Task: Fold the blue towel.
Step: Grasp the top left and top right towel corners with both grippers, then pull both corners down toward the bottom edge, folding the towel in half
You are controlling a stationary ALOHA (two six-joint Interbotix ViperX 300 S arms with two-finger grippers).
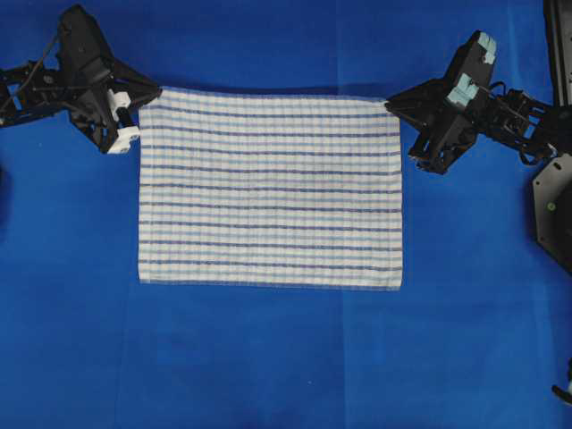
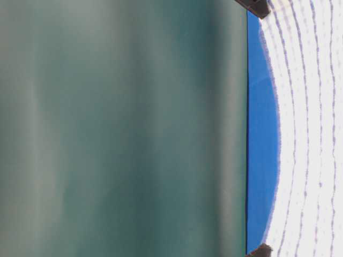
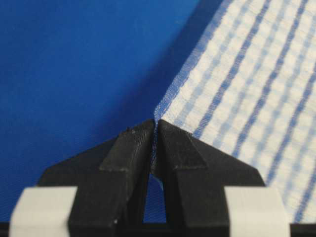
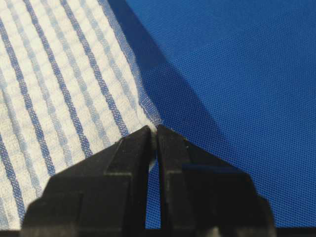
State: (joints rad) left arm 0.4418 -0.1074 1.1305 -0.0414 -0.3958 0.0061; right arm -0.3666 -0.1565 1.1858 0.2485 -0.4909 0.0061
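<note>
The blue towel (image 1: 270, 188), white with light-blue and navy stripes, spreads as a rectangle in the middle of the overhead view. My left gripper (image 1: 143, 98) is shut on its far left corner. The left wrist view has that corner of the blue towel (image 3: 247, 79) pinched in my left gripper (image 3: 154, 126). My right gripper (image 1: 391, 109) is shut on the far right corner. In the right wrist view the blue towel (image 4: 59, 84) runs into my right gripper (image 4: 155, 129). The table-level view has the blue towel (image 2: 305, 134) bowing between the two fingertips (image 2: 257, 6).
A plain blue covering (image 1: 268, 357) lies over the whole table. A dark stand (image 1: 554, 210) sits at the right edge. A blurred grey-green surface (image 2: 118, 128) fills the left of the table-level view.
</note>
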